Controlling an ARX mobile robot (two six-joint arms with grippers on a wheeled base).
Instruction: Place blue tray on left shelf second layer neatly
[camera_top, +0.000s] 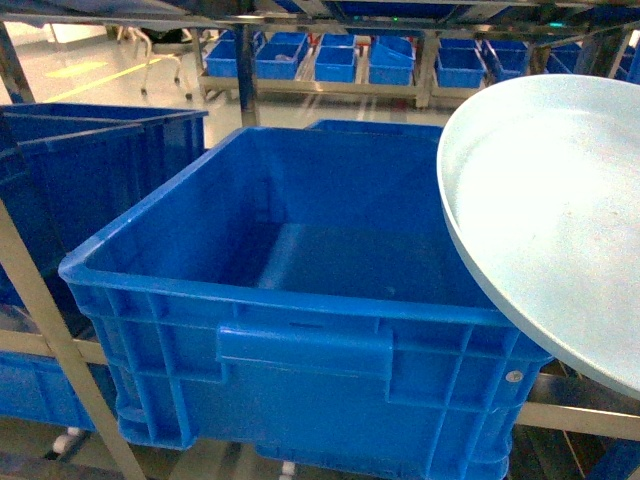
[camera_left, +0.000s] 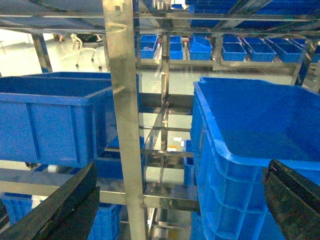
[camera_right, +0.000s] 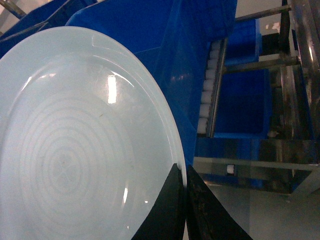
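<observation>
Steel racking fills the scene, with a silver upright (camera_left: 125, 115) crossing the left wrist view from top to bottom and flat rails running off behind it. Beyond, on a farther rack (camera_top: 330, 88), sits a row of small blue bins (camera_top: 336, 62); about six show in the head view, though the row is cut off at the edges.

Two large dark-blue crates sit on the near rack. The front crate (camera_top: 300, 300) is open-topped and fills the middle of the head view; the second crate (camera_top: 90, 170) stands just beside it on the left, partly cut off. More dark-blue crates show on the tier below, too hidden to count.

One pale blue tray (camera_top: 550, 210) hangs at the right of the head view, tilted, its rim overlapping the front crate's right edge. In the right wrist view the tray (camera_right: 75, 145) shows faint rings inside.

The right gripper (camera_right: 185, 187) is clamped on the tray's rim, its two dark fingers (camera_right: 167, 210) pressed together on the edge.

The left gripper (camera_left: 180, 200) is held low and level before the upright, jaws spread wide apart, holding nothing.
</observation>
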